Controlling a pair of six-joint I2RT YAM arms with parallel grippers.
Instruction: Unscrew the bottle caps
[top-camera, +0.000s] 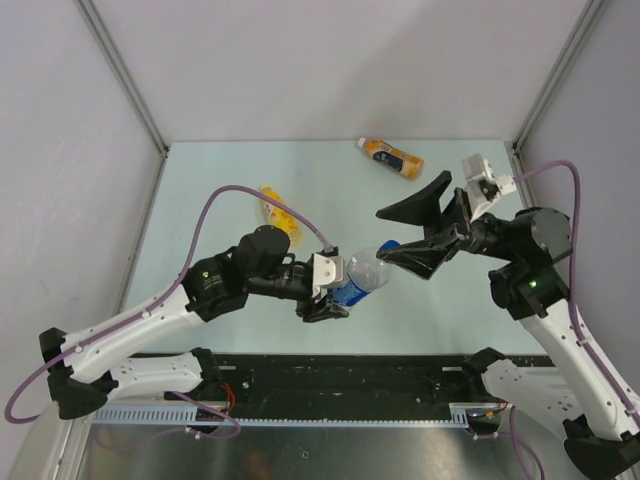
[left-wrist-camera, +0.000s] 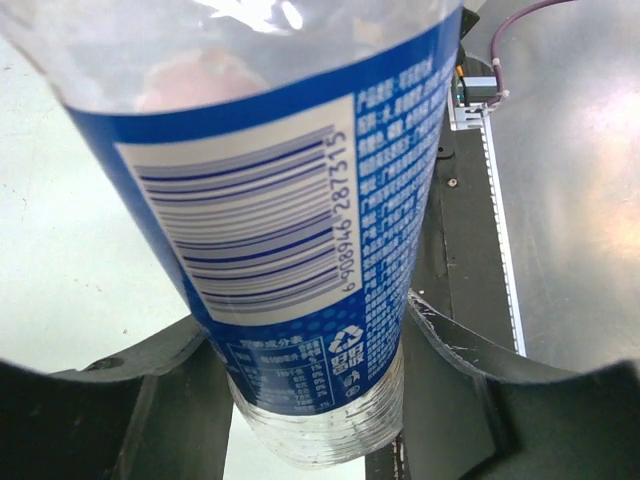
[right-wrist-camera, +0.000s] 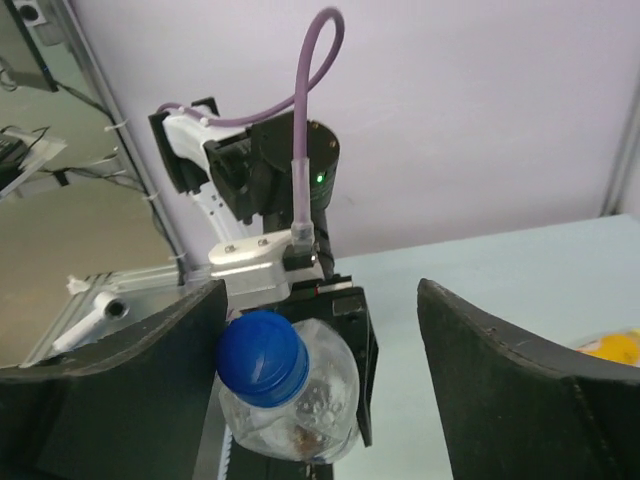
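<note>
**Print on the clear bottle's blue label**

In the left wrist view the clear bottle (left-wrist-camera: 330, 60) wore a blue label (left-wrist-camera: 400, 150) with a white panel holding a barcode (left-wrist-camera: 245, 225). Along the panel's 3 o'clock edge, turned sideways, stood the digits 6 908946 287315. At 5 o'clock from the barcode sat a white recycling sign (left-wrist-camera: 347, 342) of three chasing arrows, and the few characters under it were too fine to read. At 3 o'clock from the barcode ran columns of small white Chinese print, too small to make out. Toward 1 o'clock in the top view lay the orange bottle (top-camera: 391, 157), and nothing on its label could be read.
</note>
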